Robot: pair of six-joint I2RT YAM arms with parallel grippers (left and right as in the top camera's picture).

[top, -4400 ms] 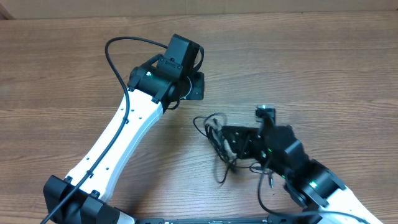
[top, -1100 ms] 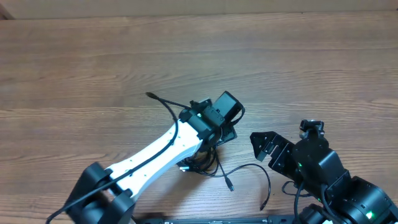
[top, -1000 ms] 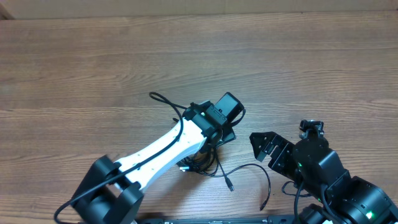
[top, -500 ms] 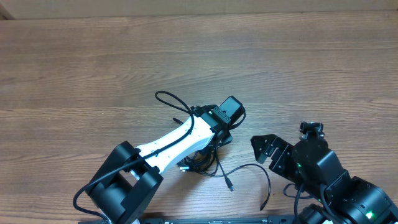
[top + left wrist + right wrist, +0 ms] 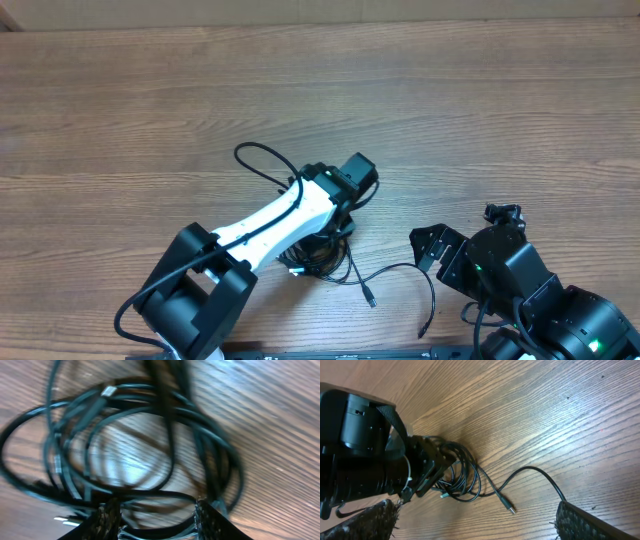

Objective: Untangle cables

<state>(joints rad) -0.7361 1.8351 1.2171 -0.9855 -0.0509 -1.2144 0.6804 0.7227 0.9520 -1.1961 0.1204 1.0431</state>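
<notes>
The cables point(image 5: 322, 262) lie as a knotted black bundle on the wood, low in the middle of the overhead view. One loose strand ends in a plug tip point(image 5: 370, 298); another curls right to a tip point(image 5: 424, 330). My left gripper point(image 5: 157, 510) is down in the bundle point(image 5: 150, 435). Its fingers point(image 5: 107, 520) stand apart with strands crossing the gap and wood showing between them. From the right wrist the left gripper point(image 5: 437, 472) pokes into the cables point(image 5: 462, 477). My right gripper point(image 5: 437, 255) hangs wide open to the right of the bundle, holding nothing.
The white left arm point(image 5: 270, 222) slants over the table from the lower left, with its own thick black wire point(image 5: 262, 160) looping above it. The table's far edge point(image 5: 320, 22) runs along the top.
The left jaws have opened partway and the left wrist has shifted slightly up and left. The right gripper has drawn back a little toward the lower right.
</notes>
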